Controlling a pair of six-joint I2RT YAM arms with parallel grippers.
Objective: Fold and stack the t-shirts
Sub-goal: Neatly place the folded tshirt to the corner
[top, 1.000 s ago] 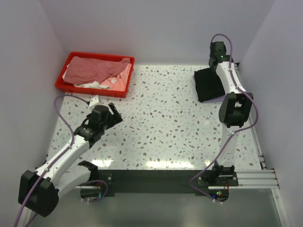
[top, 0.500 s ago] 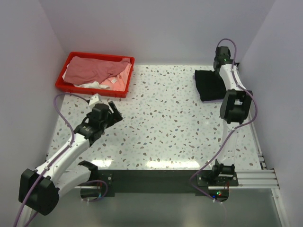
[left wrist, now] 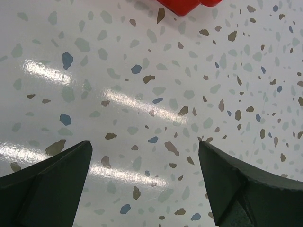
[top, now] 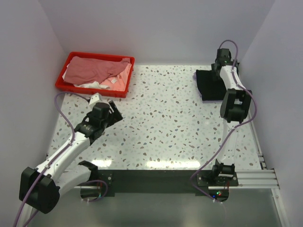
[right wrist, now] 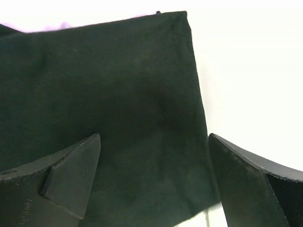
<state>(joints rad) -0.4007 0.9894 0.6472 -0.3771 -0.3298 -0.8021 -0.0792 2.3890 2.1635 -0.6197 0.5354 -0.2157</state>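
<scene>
A folded black t-shirt (top: 208,84) lies flat at the back right of the table, and it fills most of the right wrist view (right wrist: 109,94). My right gripper (right wrist: 154,142) hangs open just above it, with nothing between its fingers; a sliver of light purple cloth (right wrist: 57,26) peeks out at the shirt's far edge. In the red bin (top: 64,85) at the back left sit a dusty pink t-shirt (top: 94,68) and a white one (top: 92,85). My left gripper (left wrist: 144,151) stands open over bare speckled tabletop, short of the bin.
The red bin's corner (left wrist: 187,5) shows at the top of the left wrist view. White walls close in the table at the back and both sides. The right arm (top: 234,101) reaches along the right edge.
My right gripper has opened and let go of the black t-shirt, which now lies flat. The right arm has come down a little over the shirt. The left arm has barely moved.
</scene>
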